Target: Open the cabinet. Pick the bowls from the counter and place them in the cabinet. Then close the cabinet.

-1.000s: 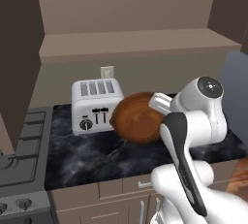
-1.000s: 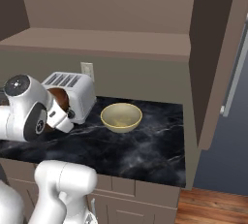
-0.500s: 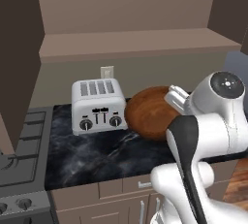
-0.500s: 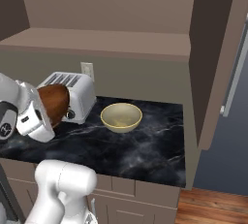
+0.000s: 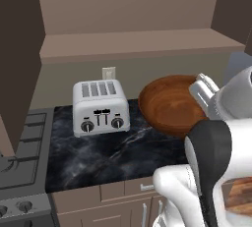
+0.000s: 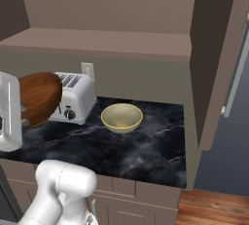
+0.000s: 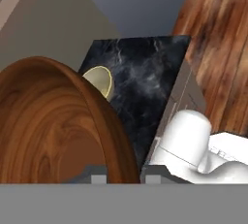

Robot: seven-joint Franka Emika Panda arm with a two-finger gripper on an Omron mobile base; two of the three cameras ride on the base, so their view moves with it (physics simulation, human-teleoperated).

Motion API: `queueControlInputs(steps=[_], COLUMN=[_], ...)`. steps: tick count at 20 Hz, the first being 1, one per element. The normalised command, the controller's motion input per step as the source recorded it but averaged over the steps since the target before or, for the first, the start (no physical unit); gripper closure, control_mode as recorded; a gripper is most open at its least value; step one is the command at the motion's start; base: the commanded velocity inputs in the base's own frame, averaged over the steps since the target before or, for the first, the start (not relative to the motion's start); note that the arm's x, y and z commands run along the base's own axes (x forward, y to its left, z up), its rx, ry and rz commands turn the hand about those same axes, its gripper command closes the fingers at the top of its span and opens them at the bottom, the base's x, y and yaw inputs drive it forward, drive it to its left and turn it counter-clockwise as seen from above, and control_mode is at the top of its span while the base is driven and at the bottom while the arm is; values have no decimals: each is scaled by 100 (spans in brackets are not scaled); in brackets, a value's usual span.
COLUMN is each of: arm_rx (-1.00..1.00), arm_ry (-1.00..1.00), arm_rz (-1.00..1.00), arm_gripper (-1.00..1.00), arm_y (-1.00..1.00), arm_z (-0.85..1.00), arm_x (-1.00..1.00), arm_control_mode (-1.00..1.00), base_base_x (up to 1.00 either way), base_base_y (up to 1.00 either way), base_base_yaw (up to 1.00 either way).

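Note:
The reddish-brown wooden bowl (image 5: 170, 105) hangs tilted on edge above the counter (image 5: 108, 155), right of the toaster. My gripper (image 5: 203, 89) is shut on its right rim. In the hand view the wooden bowl (image 7: 53, 126) is large, its rim pinched in the gripper (image 7: 126, 179). The cream-yellow bowl (image 6: 121, 117) sits upright on the counter (image 6: 146, 146), also seen small in the hand view (image 7: 99, 80). The cabinet stands open, with a bare brown shelf (image 6: 97, 44) and its doors swung out at the left (image 5: 17, 64) and right (image 6: 214, 58).
A silver toaster (image 5: 100, 105) stands at the back of the counter under a wall outlet (image 5: 108, 72). A grey stove top (image 5: 19, 142) adjoins the counter on the left. Brown drawers (image 6: 146, 195) run below the slab.
The wooden bowl, gripped the whole time, has risen off the counter and come back toward the base, away from the toaster. The cream bowl has stayed put.

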Motion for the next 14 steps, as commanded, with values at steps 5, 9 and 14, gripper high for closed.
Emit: queueControlInputs(steps=[5, 9, 14], arm_rx=[13, 12, 9], arm_ry=[-17, -14, -7], arm_rz=[-12, -7, -1], arm_gripper=[100, 100, 100], arm_y=[-10, -7, -1], arm_z=[60, 56, 29], arm_x=[-87, -61, -7], arm_control_mode=[-100, -100, -100], base_base_x=[0, 0, 0], base_base_y=[0, 0, 0], base_base_yaw=[0, 0, 0])
